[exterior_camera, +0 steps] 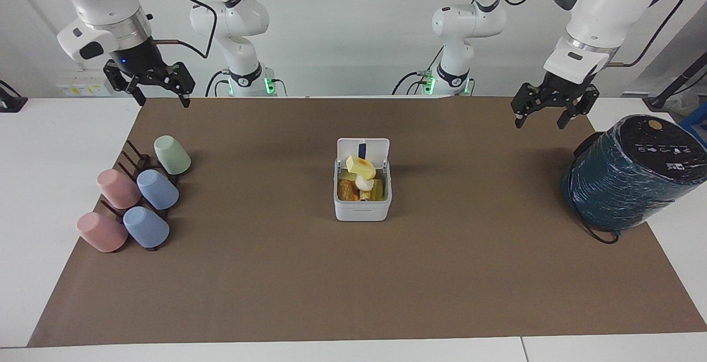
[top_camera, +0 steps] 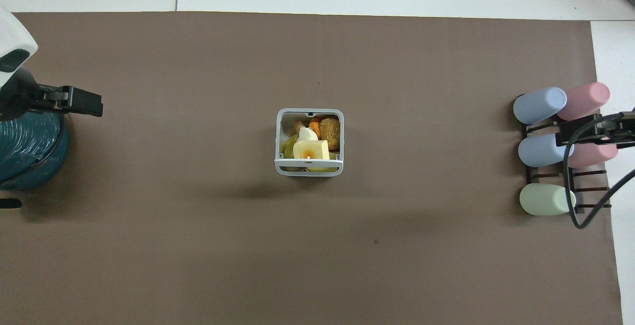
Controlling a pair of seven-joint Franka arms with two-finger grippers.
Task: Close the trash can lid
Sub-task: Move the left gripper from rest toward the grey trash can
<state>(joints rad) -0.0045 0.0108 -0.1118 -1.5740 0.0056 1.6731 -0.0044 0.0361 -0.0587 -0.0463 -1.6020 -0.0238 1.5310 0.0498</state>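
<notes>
Upright, flat rounded-square lid (exterior_camera: 363,148); boxy white plastic trash can (exterior_camera: 362,210) heaped.

Bright, even light from overhead, both views sharp.
Soft shadows only: a faint one at 6 o'clock of the trash can (top_camera: 309,142) in the overhead view, no glare.

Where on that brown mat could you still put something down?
Bare mat lies all around the trash can, widest between it and the cup rack, and between it and the teal cylinder. Both ends of the table are crowded, by rack and cylinder.
</notes>
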